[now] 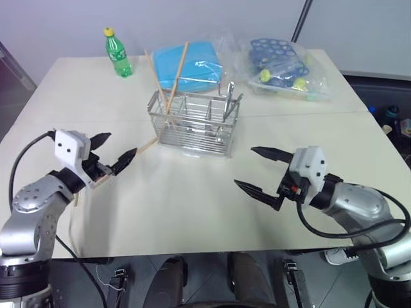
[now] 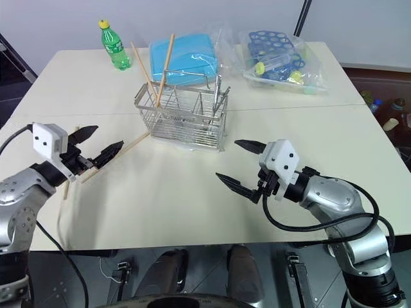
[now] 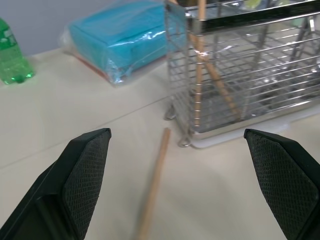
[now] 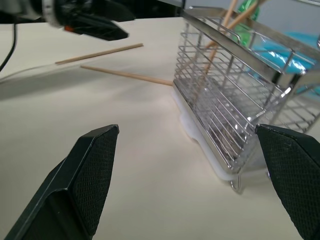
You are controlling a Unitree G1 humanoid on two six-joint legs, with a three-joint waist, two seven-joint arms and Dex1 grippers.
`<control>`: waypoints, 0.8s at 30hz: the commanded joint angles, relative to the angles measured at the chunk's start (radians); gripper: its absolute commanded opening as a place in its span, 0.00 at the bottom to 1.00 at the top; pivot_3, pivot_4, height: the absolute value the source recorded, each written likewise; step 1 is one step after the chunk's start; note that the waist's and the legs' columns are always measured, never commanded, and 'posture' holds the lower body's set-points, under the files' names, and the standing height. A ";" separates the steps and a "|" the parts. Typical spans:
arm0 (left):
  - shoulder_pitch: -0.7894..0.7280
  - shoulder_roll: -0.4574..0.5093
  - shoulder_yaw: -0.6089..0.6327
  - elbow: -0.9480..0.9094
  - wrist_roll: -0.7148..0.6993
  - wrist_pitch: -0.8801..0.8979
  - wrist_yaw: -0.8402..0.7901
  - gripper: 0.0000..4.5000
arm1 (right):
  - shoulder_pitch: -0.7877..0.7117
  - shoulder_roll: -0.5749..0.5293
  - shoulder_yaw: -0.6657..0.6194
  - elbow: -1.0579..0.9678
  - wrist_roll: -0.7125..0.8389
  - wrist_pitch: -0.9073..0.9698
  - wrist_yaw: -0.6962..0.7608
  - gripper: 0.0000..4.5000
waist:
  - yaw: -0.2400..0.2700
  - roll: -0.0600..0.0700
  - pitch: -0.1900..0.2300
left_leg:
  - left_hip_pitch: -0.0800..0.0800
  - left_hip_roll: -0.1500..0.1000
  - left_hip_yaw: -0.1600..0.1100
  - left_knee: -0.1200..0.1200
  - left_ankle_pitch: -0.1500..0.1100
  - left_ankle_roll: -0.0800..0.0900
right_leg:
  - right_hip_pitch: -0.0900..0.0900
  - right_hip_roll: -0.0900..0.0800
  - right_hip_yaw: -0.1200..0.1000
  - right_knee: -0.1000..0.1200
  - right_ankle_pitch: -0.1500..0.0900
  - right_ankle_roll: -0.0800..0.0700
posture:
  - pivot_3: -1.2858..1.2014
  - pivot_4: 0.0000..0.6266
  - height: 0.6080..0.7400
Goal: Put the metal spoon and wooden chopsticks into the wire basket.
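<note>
The wire basket stands at mid-table with two wooden chopsticks leaning upright in its left end. Two more chopsticks lie flat on the table to its left, one pointing at the basket's corner. A thin shiny rod rises from the basket's right end; I cannot tell whether it is the metal spoon. My left gripper hovers open over the lying chopstick's near end, holding nothing. My right gripper is open and empty, in front of the basket's right side.
A green bottle stands at the far left. Behind the basket lie a blue pack in a clear bag and a bag of blue ringed parts. The table's front edge runs nearer to me than both grippers.
</note>
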 commanded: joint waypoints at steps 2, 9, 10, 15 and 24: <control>-0.063 0.041 -0.017 0.066 0.068 -0.031 -0.006 1.00 | -0.027 -0.011 0.027 0.007 -0.032 -0.076 0.038 1.00 | 0.001 0.000 0.000 | 0.000 0.000 0.000 0.000 0.000 0.000 | 0.000 0.000 0.000 0.000 0.000 0.000 | 0.52 0.24 1.00; -0.161 0.119 -0.066 0.193 0.108 -0.047 -0.114 1.00 | -0.095 0.009 0.067 0.007 -0.035 -0.060 0.014 1.00 | 0.014 0.000 0.000 | 0.000 0.000 0.000 0.000 0.000 0.000 | 0.000 0.000 0.000 0.000 0.000 0.000 | 0.52 0.24 1.00; -0.177 0.129 -0.075 0.216 0.112 -0.050 -0.132 1.00 | -0.104 0.012 0.071 0.004 -0.034 -0.055 0.009 1.00 | 0.016 0.000 0.000 | 0.000 0.000 0.000 0.000 0.000 0.000 | 0.000 0.000 0.000 0.000 0.000 0.000 | 0.52 0.24 1.00; -0.230 0.176 -0.144 0.342 0.138 -0.055 -0.261 1.00 | -0.097 0.008 0.093 -0.036 -0.041 -0.083 0.028 1.00 | 0.017 0.000 0.000 | 0.000 0.000 0.000 0.000 0.000 0.000 | 0.000 0.000 0.000 0.000 0.000 0.000 | 0.52 0.24 1.00; -0.298 0.191 -0.223 0.508 0.191 -0.061 -0.392 1.00 | 0.000 0.006 0.089 -0.096 -0.040 -0.104 0.031 1.00 | 0.013 -0.001 0.000 | 0.000 0.000 0.000 0.000 0.000 0.000 | 0.000 0.000 0.000 0.001 0.000 0.000 | 0.52 0.24 1.00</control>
